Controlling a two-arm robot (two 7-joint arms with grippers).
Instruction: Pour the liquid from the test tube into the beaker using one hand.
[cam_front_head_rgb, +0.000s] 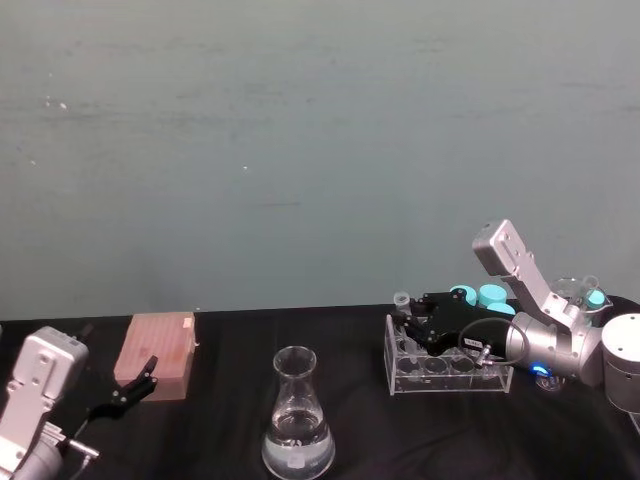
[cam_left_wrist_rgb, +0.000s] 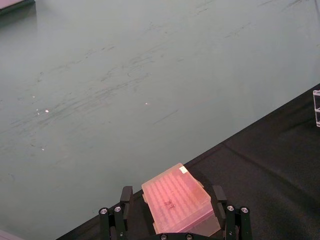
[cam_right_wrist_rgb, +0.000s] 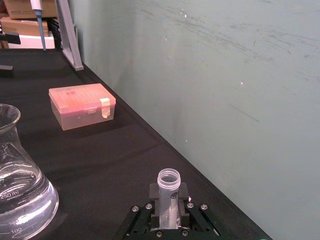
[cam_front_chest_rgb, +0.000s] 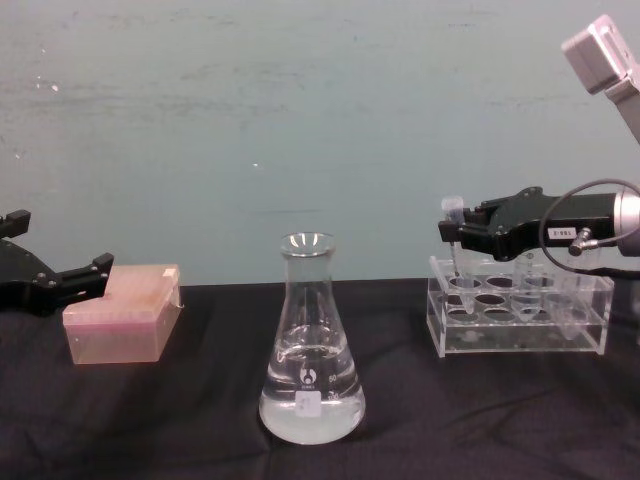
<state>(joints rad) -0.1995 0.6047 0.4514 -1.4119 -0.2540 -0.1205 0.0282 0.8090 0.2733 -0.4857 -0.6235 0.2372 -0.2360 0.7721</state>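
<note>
**Right hand clamped on the test tube at the rack**

The right hand (cam_front_chest_rgb: 452, 232) reaches in from the right on its silver-grey arm, level with the top of the clear plastic tube rack (cam_front_chest_rgb: 520, 325). Its two black fingers (cam_right_wrist_rgb: 156, 201) are closed on the test tube (cam_right_wrist_rgb: 168, 192), which stands upright between them with its open rim above the fingers. In the chest view the tube's lower end dips into the rack's front-left hole. Taller tubes with turquoise caps (cam_front_head_rgb: 490, 295) stand in the rack.

The beaker (cam_front_chest_rgb: 311, 345) sits on the black bench (cam_front_chest_rgb: 180, 420), well apart from the rack to its left, with clear liquid (cam_front_chest_rgb: 311, 408) already filling its wide base.

The left hand (cam_front_chest_rgb: 85, 272) hangs parked at the far left, fingers spread apart and holding nothing, just beside a pink box (cam_front_chest_rgb: 124, 325).
</note>
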